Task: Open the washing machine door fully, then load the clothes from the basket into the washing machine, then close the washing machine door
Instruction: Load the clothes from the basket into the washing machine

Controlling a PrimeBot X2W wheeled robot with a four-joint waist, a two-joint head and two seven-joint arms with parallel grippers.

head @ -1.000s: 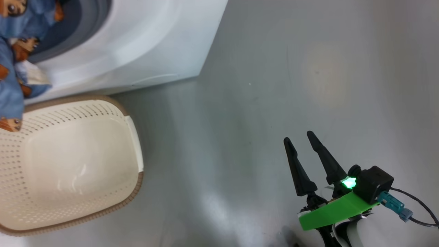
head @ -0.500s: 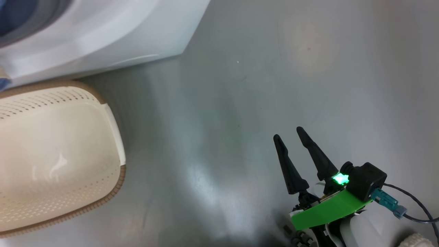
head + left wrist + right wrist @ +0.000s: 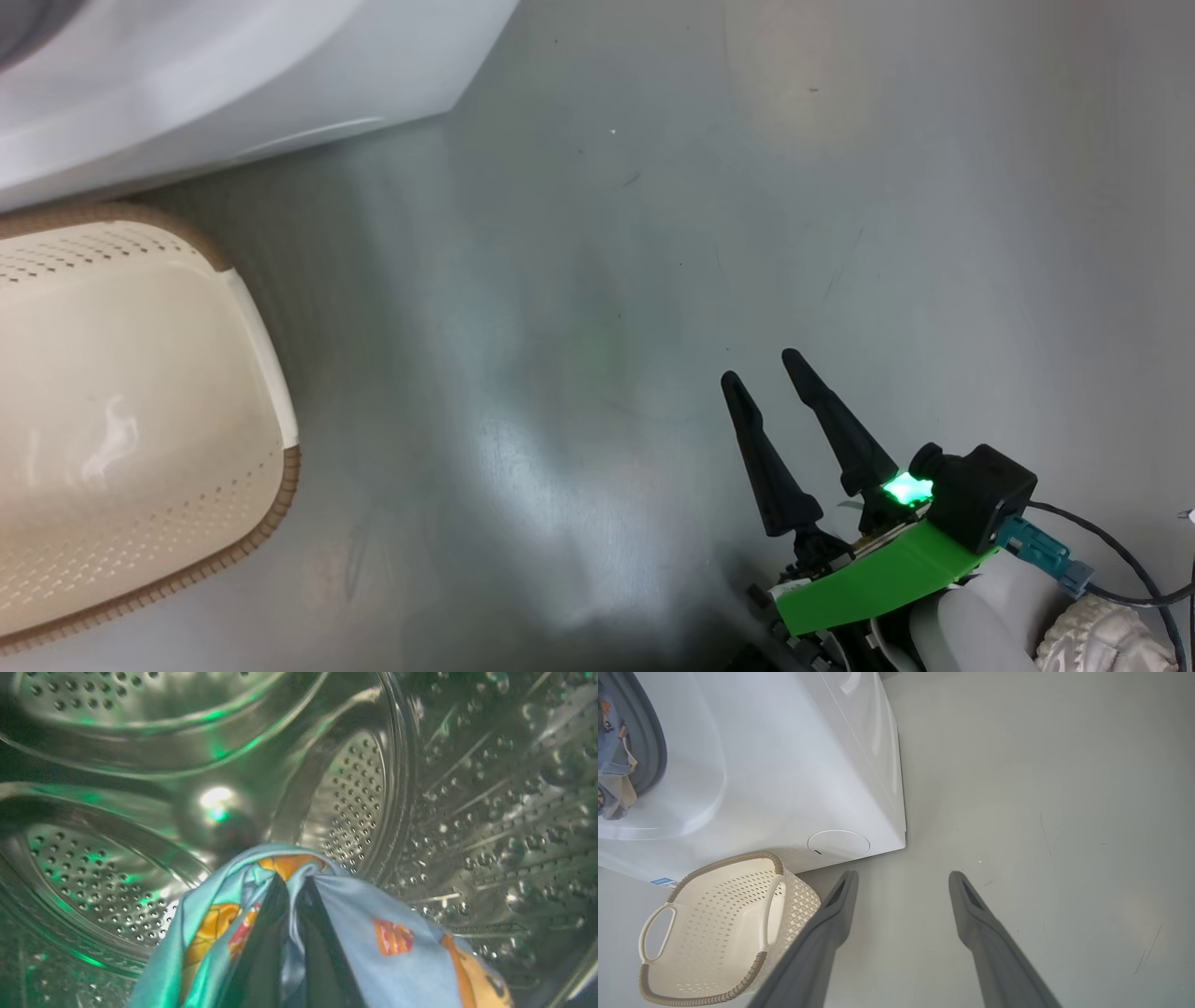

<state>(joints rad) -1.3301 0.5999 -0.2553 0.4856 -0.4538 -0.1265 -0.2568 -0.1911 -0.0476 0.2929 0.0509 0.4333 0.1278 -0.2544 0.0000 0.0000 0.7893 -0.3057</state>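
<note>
Deep inside the washing machine's perforated steel drum [image 3: 355,793], my left gripper [image 3: 293,882] is shut on the clothes [image 3: 373,933], a light blue fabric with orange prints draped over both fingers. From the right wrist view, part of the clothes [image 3: 609,756] hangs at the grey gasket [image 3: 649,746] of the white washing machine [image 3: 784,765]. The cream basket [image 3: 728,861] stands empty on the floor against the machine's front; its brown rim [image 3: 271,504] shows at the left of the head view. My right gripper [image 3: 760,367] hovers open over bare floor, right of the basket. The washing machine door is out of view.
Grey floor stretches to the right of the machine's corner [image 3: 448,84]. A round filter cap [image 3: 838,844] and a small blue label [image 3: 661,881] sit low on the machine's front. A cable [image 3: 1111,551] trails from my right wrist.
The head camera has swung right, so machine and basket slid left and the clothes at the opening left the view. My right gripper stays open in about the same place.
</note>
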